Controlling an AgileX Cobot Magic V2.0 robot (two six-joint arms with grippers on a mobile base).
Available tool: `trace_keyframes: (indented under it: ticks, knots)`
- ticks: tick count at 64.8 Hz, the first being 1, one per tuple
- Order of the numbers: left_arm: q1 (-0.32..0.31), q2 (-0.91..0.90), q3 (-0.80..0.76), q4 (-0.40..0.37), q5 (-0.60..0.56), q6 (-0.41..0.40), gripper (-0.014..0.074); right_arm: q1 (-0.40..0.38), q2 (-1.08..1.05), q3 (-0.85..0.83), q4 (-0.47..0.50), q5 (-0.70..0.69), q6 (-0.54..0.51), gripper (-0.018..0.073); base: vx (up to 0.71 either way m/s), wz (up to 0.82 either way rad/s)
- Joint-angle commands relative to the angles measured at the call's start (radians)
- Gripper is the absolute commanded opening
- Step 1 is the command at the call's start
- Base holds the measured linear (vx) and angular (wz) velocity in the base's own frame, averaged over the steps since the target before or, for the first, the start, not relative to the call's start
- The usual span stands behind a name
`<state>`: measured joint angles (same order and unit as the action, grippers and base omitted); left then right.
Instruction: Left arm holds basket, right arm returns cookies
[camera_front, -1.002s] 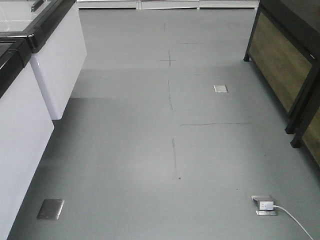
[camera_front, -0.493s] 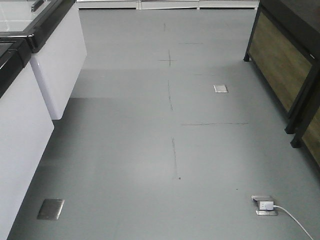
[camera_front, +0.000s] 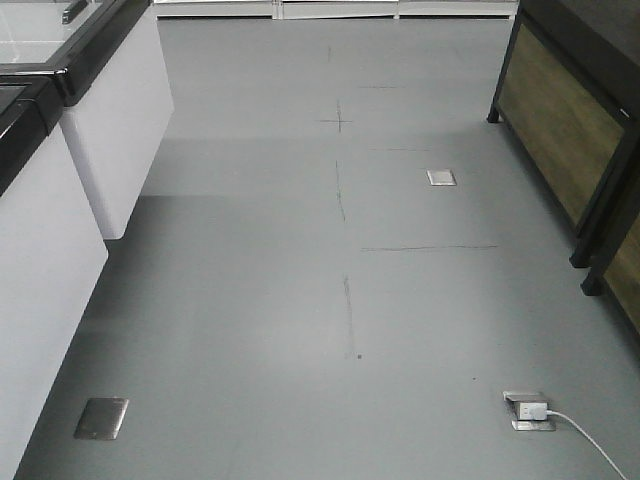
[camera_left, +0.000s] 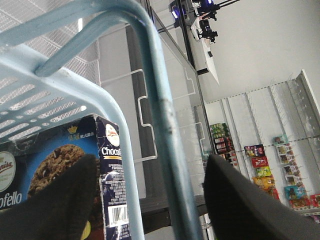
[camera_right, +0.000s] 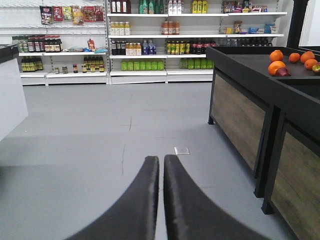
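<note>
Cookie box (camera_left: 57, 170) stands inside the basket (camera_left: 35, 100), close under its rim. It looks light, crushable cardboard, best pinched across its narrow faces. Left gripper (camera_left: 150, 165) gapes around the handle (camera_left: 162, 120); right gripper (camera_right: 161, 161) is closed, empty.

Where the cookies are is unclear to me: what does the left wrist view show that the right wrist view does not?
Only left wrist: the blue basket, its handle passing between the open left gripper fingers, and the cookie box by its rim. Only right wrist: the right gripper shut and empty, grey floor, a dark counter with oranges. Both: stocked store shelves behind.
</note>
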<state>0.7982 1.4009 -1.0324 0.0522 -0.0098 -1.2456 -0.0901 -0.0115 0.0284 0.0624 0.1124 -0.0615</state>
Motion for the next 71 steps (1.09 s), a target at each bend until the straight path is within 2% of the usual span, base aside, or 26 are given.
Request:
trace_keyframes:
  ticks: [1,25,47,71]
  knots:
    - [0.0,-0.029,-0.028,0.003,-0.081,0.003,0.0388,0.0,-0.013,0.017,-0.003,-0.068,-0.009,-0.0006,0.0,0.0]
    - [0.0,-0.031,-0.028,0.003,-0.081,0.003,0.0159,0.0,-0.013,0.017,-0.003,-0.068,-0.009,-0.0006,0.0,0.0]
    - [0.0,-0.031,-0.028,0.003,-0.1,0.003,-0.0003,0.0,-0.013,0.017,-0.003,-0.068,-0.009,-0.0006,0.0,0.0]
    - [0.0,-0.031,-0.028,0.003,-0.189,0.003,-0.0006,0.0,-0.013,0.017,-0.003,-0.068,-0.009,-0.0006,0.0,0.0]
